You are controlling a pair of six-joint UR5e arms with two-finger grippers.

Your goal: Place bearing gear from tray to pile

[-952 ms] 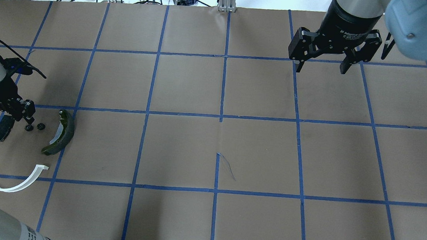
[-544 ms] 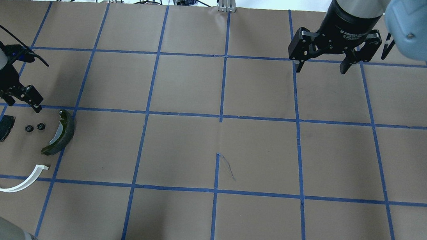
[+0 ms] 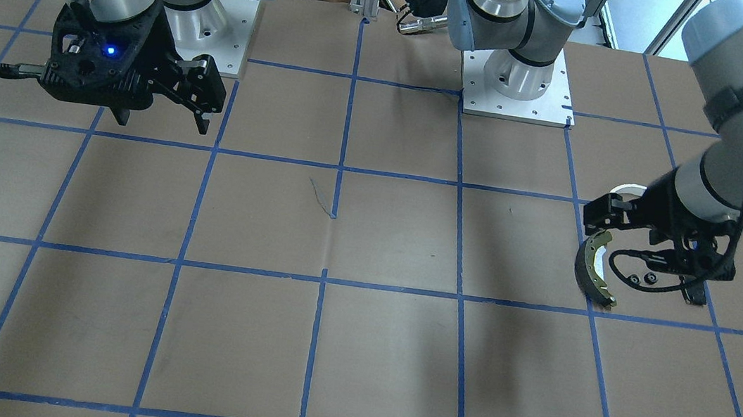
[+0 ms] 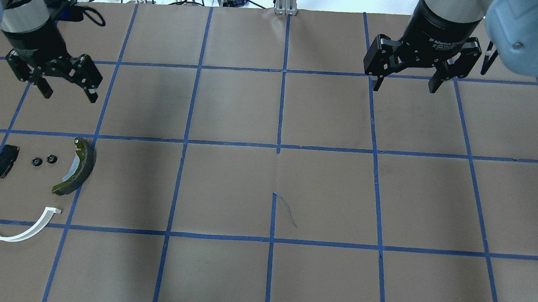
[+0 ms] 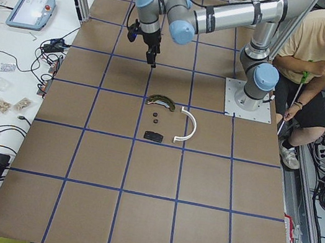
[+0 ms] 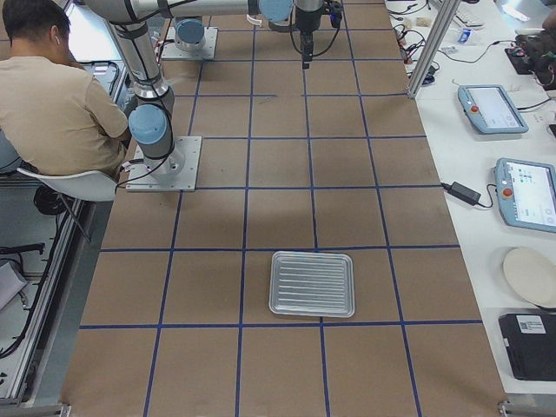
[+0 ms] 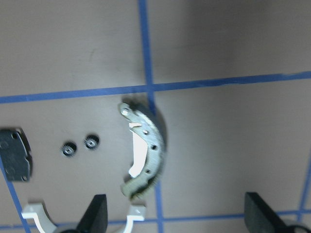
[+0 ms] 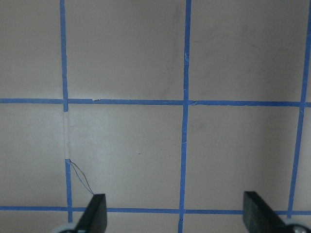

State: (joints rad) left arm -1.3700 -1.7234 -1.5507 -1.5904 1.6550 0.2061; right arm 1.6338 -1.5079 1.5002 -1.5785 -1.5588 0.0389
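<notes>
Bearing gear (image 4: pixel 36 162): small, black, flat on the brown paper (image 4: pixel 217 274), just beside a second little gear (image 4: pixel 52 159), not touching it.
Pile: gears tucked between the small black pad (image 4: pixel 4 161) and the dark brake shoe (image 4: pixel 77 167); white arch bracket (image 4: pixel 15 223) a bit nearer the robot, apart from all of them.
Left gripper (image 4: pixel 71 95): up off the table, jaws spread wide, nothing in them. Well apart from the gear, on the far side of the blue tape line (image 4: pixel 142 137) that runs past the pile.
Right gripper (image 4: pixel 405 87): also wide open with nothing held, hovering way over on the other half of the table.
Tray (image 6: pixel 313 283): ribbed metal, down at the right end, well apart from pile and gear.
</notes>
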